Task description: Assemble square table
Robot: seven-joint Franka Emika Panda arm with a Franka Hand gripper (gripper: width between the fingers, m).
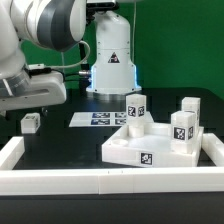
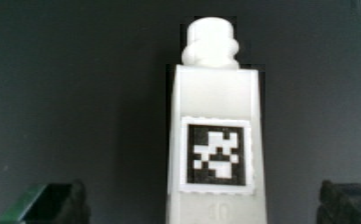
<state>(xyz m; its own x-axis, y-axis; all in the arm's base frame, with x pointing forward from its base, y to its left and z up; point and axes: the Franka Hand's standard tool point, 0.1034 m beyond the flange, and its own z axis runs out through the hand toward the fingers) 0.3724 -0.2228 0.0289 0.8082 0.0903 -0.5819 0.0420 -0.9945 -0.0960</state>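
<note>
I count three legs standing on the tabletop. The gripper is spread wide around the fourth leg, not yet attached.

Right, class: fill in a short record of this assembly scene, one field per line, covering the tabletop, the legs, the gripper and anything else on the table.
tabletop: white square slab lying on the black table, near the exterior view's right
legs on slab: three tagged posts stand on it, e.g.
loose leg: one small post lies at the exterior view's left
wrist view: a tagged leg post between the fingertips
gripper: open, touching nothing
marker board: flat tag sheet behind the slab
border: low white wall in front
</note>
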